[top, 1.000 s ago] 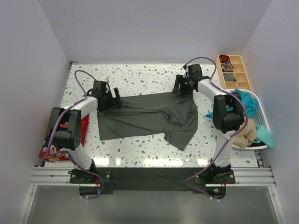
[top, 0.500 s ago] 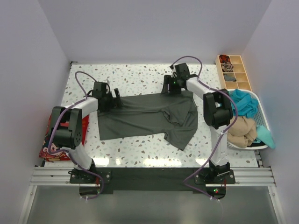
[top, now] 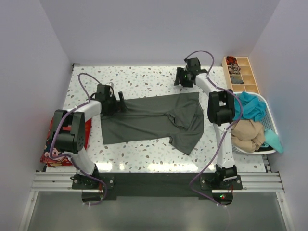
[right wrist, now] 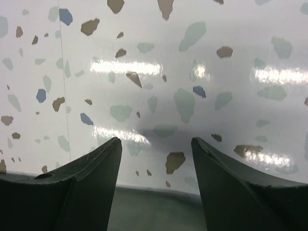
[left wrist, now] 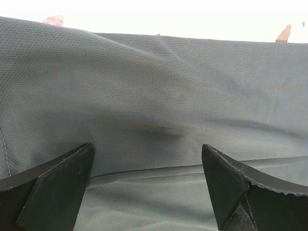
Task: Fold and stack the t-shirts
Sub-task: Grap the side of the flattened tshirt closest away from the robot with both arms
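Dark grey-green t-shirt [top: 154,120] lies spread on the speckled counter [top: 144,79], roughly mid-surface. Its left part is fairly flat. Its right part is rumpled, with one lobe reaching toward the near edge.

Left arm [top: 84,111]: wrist sits at the shirt's far-left corner, low over the cloth. In the left wrist view the shirt's weave [left wrist: 159,96] fills most of the frame, with a soft ridge running across it. Left jaws stand wide apart above the fabric, nothing pinched between them. Cannot tell whether the tips touch the cloth.

Right arm [top: 221,108]: reaches past the shirt's far-right corner, wrist over bare counter just beyond the shirt's far edge. The right wrist view shows speckled surface [right wrist: 159,72] between the fingers, with the shirt's edge at the bottom. Right jaws are partly spread and empty.

Right of the shirt, well apart from it: white basket [top: 270,122] holding a teal t-shirt [top: 248,106] and a tan t-shirt [top: 248,134], both bunched up, teal cloth spilling over the near rim. Behind the basket, a wooden compartment tray [top: 240,74] with small dark items, too small to identify.

Left of the shirt, past the left arm: red printed t-shirt [top: 50,156], partly hidden by the arm.
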`<state>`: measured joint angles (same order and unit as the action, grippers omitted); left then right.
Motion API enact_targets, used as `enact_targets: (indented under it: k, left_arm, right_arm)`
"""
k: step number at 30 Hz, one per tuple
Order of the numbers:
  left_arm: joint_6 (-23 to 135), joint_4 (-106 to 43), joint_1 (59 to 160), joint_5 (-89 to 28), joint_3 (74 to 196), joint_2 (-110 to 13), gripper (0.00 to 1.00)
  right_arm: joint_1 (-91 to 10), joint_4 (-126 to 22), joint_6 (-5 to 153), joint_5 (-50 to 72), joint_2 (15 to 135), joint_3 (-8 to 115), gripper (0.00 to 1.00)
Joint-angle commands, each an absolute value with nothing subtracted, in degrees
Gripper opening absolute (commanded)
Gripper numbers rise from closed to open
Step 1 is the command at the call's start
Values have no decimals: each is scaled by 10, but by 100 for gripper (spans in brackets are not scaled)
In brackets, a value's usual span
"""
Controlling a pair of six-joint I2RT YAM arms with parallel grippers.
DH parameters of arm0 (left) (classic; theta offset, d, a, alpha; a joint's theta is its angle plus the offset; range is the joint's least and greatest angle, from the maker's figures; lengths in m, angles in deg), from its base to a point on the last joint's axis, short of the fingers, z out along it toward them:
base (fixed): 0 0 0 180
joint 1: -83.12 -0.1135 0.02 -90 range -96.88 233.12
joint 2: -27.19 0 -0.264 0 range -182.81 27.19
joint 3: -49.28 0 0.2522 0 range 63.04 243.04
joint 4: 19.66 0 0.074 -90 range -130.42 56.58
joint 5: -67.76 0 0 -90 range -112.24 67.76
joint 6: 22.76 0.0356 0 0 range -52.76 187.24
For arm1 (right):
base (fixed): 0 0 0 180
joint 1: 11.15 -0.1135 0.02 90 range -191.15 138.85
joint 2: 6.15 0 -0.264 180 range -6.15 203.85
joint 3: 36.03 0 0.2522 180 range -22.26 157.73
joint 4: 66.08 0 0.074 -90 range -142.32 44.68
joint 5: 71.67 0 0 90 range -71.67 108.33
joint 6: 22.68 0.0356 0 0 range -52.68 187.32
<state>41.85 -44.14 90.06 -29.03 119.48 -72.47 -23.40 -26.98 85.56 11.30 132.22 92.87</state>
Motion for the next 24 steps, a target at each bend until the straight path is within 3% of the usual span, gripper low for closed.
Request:
enact_targets:
  k: [1, 15, 24]
  left_arm:
    - [439, -500, 898, -265, 1182, -763, 100]
    - [435, -477, 898, -300, 1184, -756, 100]
    - [435, -476, 898, -305, 1183, -756, 100]
  right_arm:
    - [-228, -246, 853, 82, 1363, 987, 65]
    - [-272, -261, 823, -20, 1170, 839, 66]
    - [-318, -292, 831, -18, 1181, 755, 66]
